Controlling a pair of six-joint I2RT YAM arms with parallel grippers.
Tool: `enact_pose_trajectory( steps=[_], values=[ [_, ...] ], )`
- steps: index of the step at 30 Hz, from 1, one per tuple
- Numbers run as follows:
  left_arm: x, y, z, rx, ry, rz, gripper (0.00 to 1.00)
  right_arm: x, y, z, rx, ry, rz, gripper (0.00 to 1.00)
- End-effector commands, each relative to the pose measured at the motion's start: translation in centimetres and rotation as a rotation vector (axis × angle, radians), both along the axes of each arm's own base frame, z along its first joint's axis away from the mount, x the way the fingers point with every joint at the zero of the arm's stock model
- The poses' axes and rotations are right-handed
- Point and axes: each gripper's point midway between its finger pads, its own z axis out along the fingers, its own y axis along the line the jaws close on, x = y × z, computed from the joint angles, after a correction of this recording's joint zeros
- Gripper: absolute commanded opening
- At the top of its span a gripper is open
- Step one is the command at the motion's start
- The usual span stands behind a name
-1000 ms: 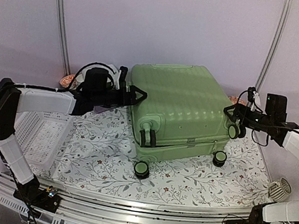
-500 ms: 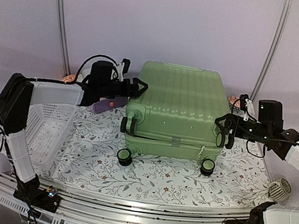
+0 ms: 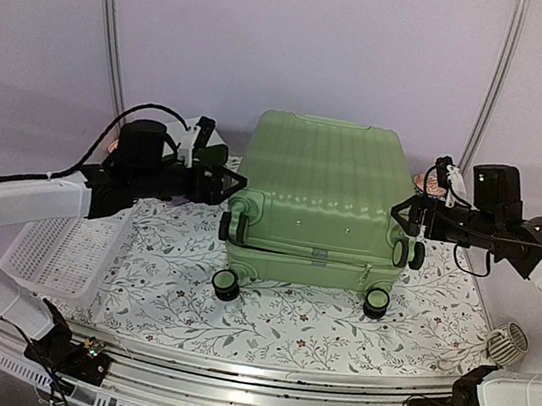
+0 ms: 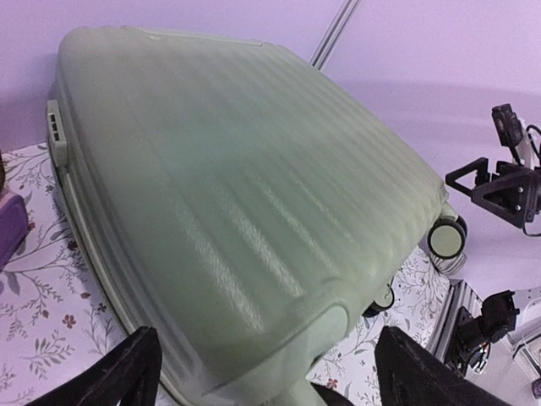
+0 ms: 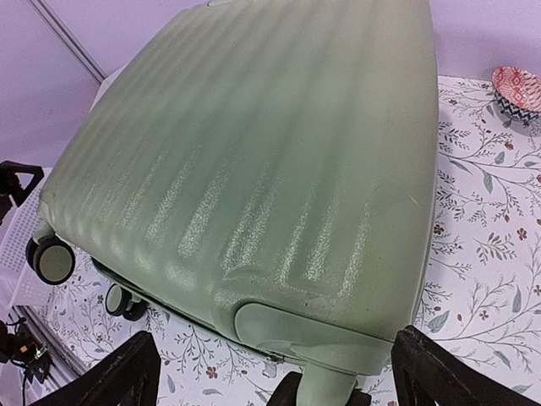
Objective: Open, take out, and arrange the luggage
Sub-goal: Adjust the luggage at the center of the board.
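One luggage (image 3: pixel 318 194) item is on the table. It lies flat on the flowered cloth (image 3: pixel 168 290) at mid-table, nearer the far edge, with its ribbed shell up, both halves shut together and its wheels toward the near edge.

Top view: the left arm (image 3: pixel 39 201) reaches in from the left edge. Its jaws stand spread just beside the luggage's left wheel corner. The right arm (image 3: pixel 533 245) reaches in from the right edge, and its jaws stand spread just beside the right wheel corner. Contact with the shell cannot be confirmed on either side. A white perforated basket (image 3: pixel 57 249) sits at the left edge. A white ribbed object (image 3: pixel 506 342) sits near the right edge.

Left wrist view: the jaws are spread wide with nothing pinched. The luggage (image 4: pixel 228 211) fills the frame, with one rounded corner low between the jaw tips. A wheel (image 4: pixel 446 237) shows at the opposite corner. A purple item (image 4: pixel 8 228) lies on the cloth at the picture's left margin.

Right wrist view: the jaws are spread wide with nothing pinched. A luggage (image 5: pixel 270 161) corner sits low between the tips. A patterned bowl (image 5: pixel 517 89) rests on the cloth, apart from the shell.
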Motion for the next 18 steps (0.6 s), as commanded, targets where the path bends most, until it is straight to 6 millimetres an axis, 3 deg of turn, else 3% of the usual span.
enact_pose_trajectory(
  steps=[1, 8, 13, 18],
  values=[
    [-3.0, 1.3, -1.0, 0.069, -0.004, 0.005, 0.90, 0.0, -0.5, 1.5, -0.030, -0.035, -0.016, 0.97],
    [-8.0, 0.3, -0.7, 0.071, -0.060, -0.083, 0.90, -0.7, -1.4, 2.7, 0.034, -0.078, -0.067, 1.00],
    [-9.8, -0.7, -2.2, 0.112, -0.032, -0.095, 0.90, -0.9, -1.6, 1.1, 0.007, -0.033, -0.072, 1.00],
    [-10.2, -0.3, -5.3, 0.155, 0.031, -0.049, 0.90, -1.0, -0.8, -1.7, 0.018, 0.022, -0.040, 0.99]
  ],
)
